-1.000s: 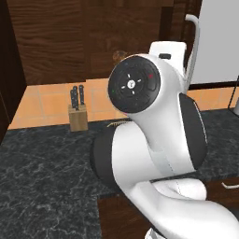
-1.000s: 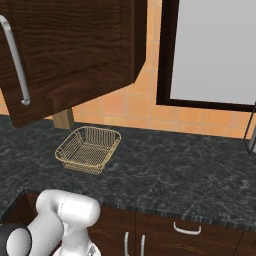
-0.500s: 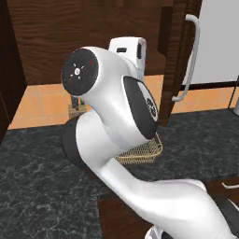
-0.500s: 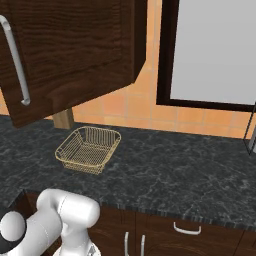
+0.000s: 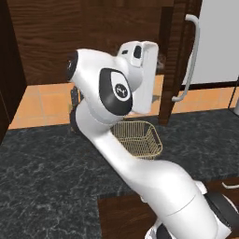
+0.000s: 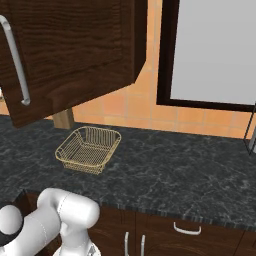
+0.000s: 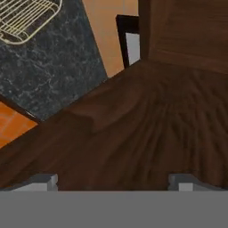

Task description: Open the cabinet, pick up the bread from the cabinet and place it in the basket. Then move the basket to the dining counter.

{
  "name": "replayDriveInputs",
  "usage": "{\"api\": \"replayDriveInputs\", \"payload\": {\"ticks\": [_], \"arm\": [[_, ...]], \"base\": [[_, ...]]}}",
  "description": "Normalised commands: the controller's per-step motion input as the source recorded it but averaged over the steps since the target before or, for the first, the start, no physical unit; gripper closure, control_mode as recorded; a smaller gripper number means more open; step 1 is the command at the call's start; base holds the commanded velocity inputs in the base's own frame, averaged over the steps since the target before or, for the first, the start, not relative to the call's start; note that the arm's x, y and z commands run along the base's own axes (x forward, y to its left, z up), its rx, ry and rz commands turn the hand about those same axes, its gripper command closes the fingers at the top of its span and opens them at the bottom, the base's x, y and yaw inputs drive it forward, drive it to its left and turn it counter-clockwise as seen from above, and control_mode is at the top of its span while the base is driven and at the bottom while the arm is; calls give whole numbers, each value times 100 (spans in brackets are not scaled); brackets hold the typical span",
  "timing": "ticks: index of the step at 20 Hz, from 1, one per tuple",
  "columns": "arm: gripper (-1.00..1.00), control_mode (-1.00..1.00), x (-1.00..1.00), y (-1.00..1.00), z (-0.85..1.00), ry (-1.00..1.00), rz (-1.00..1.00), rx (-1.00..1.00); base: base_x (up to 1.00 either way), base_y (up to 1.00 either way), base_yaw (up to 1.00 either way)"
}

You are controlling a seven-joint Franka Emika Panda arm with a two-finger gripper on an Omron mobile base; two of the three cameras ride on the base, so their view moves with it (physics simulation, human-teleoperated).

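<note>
Dark brown wood-grain cabinet surface spans most of frame, close to camera, grain running in curved streaks. Two finger tips of gripper stand wide apart at bottom, nothing between them. Golden wire basket at upper left, cut by frame edge, resting on black speckled counter. Orange tiled wall beside counter. Dark-framed pale panel near top centre. Second orange patch at left edge.

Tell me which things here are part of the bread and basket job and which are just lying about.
Part of the job:
cabinet, door swung open
basket, empty, on the black counter
hand, close to the cabinet wood

Lying about:
window
low cabinet
</note>
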Motion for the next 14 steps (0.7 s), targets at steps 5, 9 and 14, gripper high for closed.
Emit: {"api": "replayDriveInputs", "payload": {"ticks": [5, 9, 14], "arm": [[-100, -100, -38, -100, 2, -12, -31, -1], [-100, -100, -70, -100, 0, -31, -4, 0], [-100, -100, -5, -100, -19, -7, -5, 10]], "base": [[0, 0, 0], [0, 0, 0], [0, 0, 0]]}}
